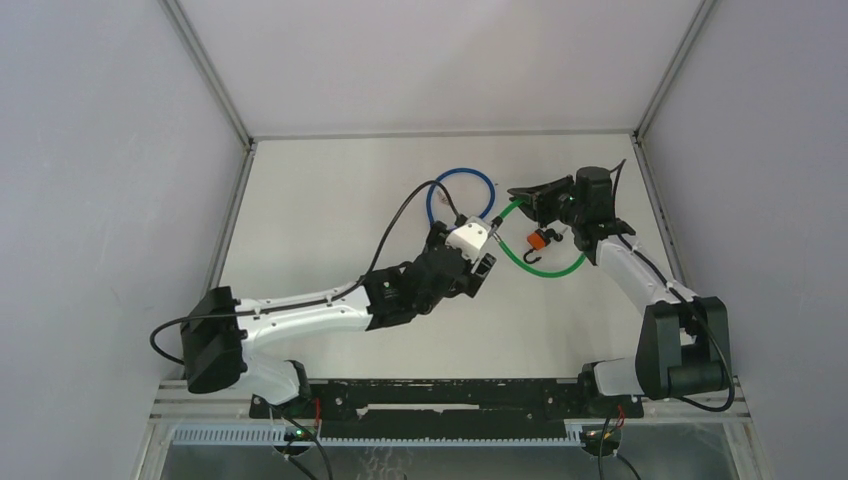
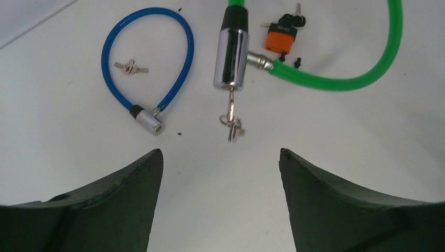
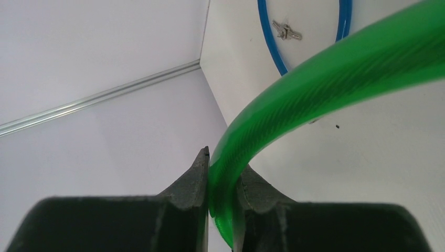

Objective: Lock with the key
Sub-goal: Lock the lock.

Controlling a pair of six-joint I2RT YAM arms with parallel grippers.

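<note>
White matte tabletop (image 1: pixel 330 210), a few dark specks on it. It sits in a booth with plain pale grey walls (image 1: pixel 100 150) on three sides. Aluminium strips (image 1: pixel 205 65) run up the two back corners and along the seam where the walls meet the surface. A black mounting rail (image 1: pixel 440 395) lies across the near edge at 6 o'clock and carries both arm bases.

Green cable lock (image 2: pixel 336 83) is held up in the air at about 2 to 3 o'clock from the tabletop centre. Its chrome barrel (image 2: pixel 230 58) is straight ahead of the left pincer (image 2: pixel 220 155), at 12 o'clock in the left wrist view. The cable's metal end meets the barrel's side. Key (image 2: pixel 231 102) sticks out of the barrel's near end, a ring with a second key hanging from it above the surface.

Left pincer is released: jaws wide apart, holding nothing, near the key but not touching.

Right pincer (image 3: pixel 224 160) is clenched on the green cable lock, the hose squeezed between both fingers. It comes in from 3 o'clock.

Blue cable lock (image 2: pixel 147 11) forms a closed loop at 11 o'clock from the barrel, with loose keys (image 2: pixel 130 66) inside the loop. Orange padlock (image 2: pixel 281 38) sits below the green loop, in view just beside the barrel at 2 o'clock.
</note>
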